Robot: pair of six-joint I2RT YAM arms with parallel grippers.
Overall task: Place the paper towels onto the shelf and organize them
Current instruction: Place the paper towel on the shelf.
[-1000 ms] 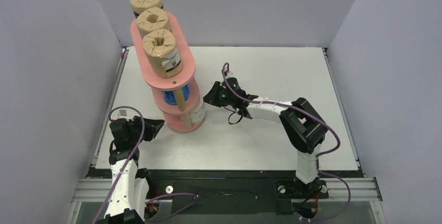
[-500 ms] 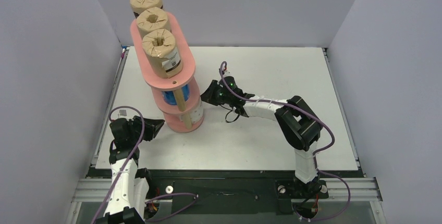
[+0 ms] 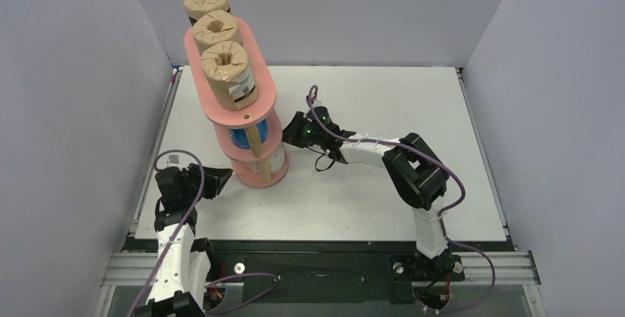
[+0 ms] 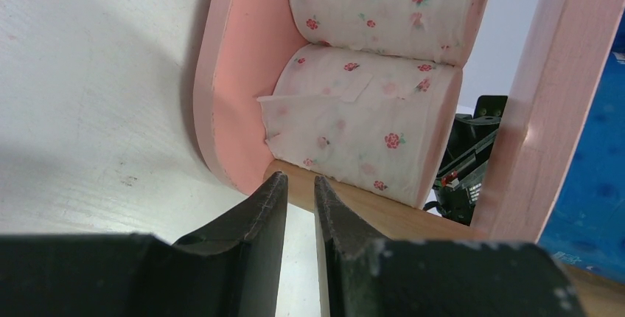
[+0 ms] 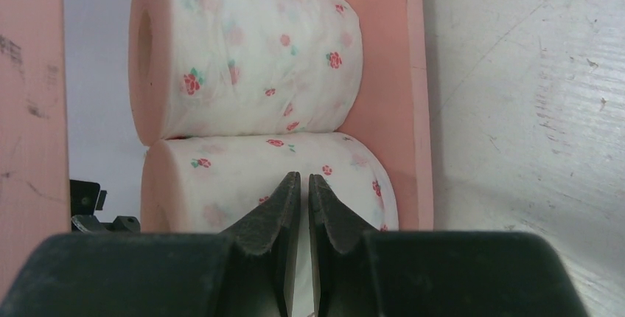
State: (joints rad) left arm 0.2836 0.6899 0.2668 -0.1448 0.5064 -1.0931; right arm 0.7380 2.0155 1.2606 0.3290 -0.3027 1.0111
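Dotted roll point(image 5: 221, 177) on shelf point(image 5: 413, 74), directly ahead of right end effector point(image 5: 301, 177).

Top external view: mounted high behind the arm bases, tilted down and forward. It is distant and wide, covering the whole white rectangular tabletop point(image 3: 368, 96), the tall salmon-pink three-tier shelf with pale wooden posts point(image 3: 262, 110) and both arms.

Left wrist view: very close and low, sighting past the black left gripper point(image 4: 298, 180) into the shelf's bottom tier from its near-left end.

Right wrist view: equally close, over the black right gripper point(image 5: 304, 178), facing the same tier from the right side.

Shared: both wrist views frame the white pink-flowered wrapped rolls point(image 4: 368, 140). The top view shows them small at the shelf's foot.
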